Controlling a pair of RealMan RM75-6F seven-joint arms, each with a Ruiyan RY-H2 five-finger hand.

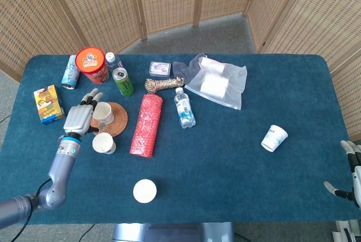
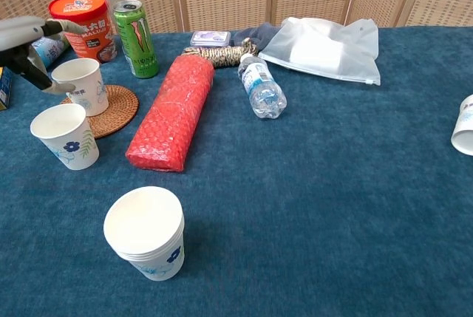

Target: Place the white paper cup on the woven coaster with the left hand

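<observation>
Wicker screens back a blue table (image 1: pixel 225 157), where the white paper cup (image 1: pixel 104 113) stands upright, mouth up, on the left part of the woven coaster (image 1: pixel 114 119). Just at its nine o'clock, the left hand (image 1: pixel 79 117) has its fingers (image 1: pixel 90 97) spread wide and holds nothing. At the table's right edge, the right hand (image 1: pixel 351 170) is too cropped to tell.

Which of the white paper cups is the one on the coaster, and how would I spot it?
Look at the left end of the blue table, in front of the tall green drink can. There lies a round brown woven coaster, and the white paper cup stands upright on it. Every other cup sits on bare cloth, and the left hand is right beside this one.
</observation>
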